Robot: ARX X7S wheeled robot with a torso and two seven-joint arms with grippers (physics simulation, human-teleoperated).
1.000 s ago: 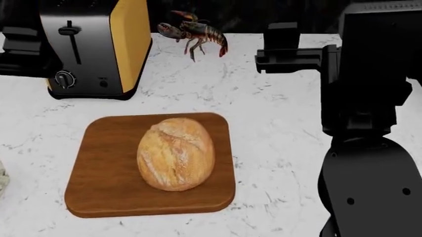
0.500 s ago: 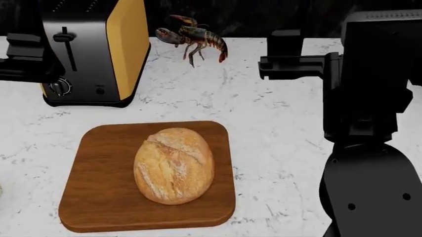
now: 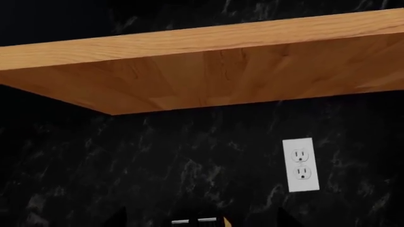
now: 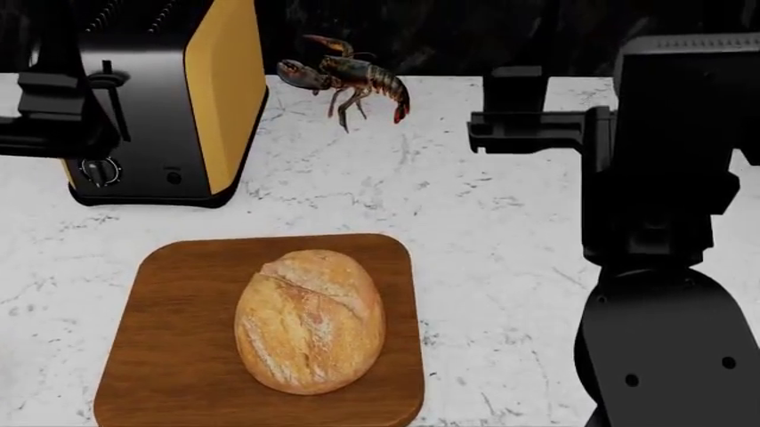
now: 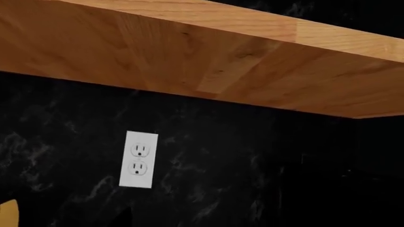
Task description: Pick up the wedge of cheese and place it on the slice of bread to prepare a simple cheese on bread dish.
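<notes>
Head camera looks down on counter (image 4: 475, 222); both wrist cameras face wall — shared outlet (image 3: 298, 164).

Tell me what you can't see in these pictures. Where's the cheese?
- Wedge of cheese: in no view.
- Cutting board: head view's bottom edge cuts it off.
- Toaster: the left arm covers part, and the top edge crops it.
- Both grippers' fingertips: the wrist views face the wall and shelf, so open or shut is unclear.

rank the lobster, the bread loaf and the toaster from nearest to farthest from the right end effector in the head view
1. lobster: at the back of the counter, just to the left of the right end effector.
2. bread loaf: in front on the cutting board.
3. toaster: far left at the back, beyond the lobster.
</notes>
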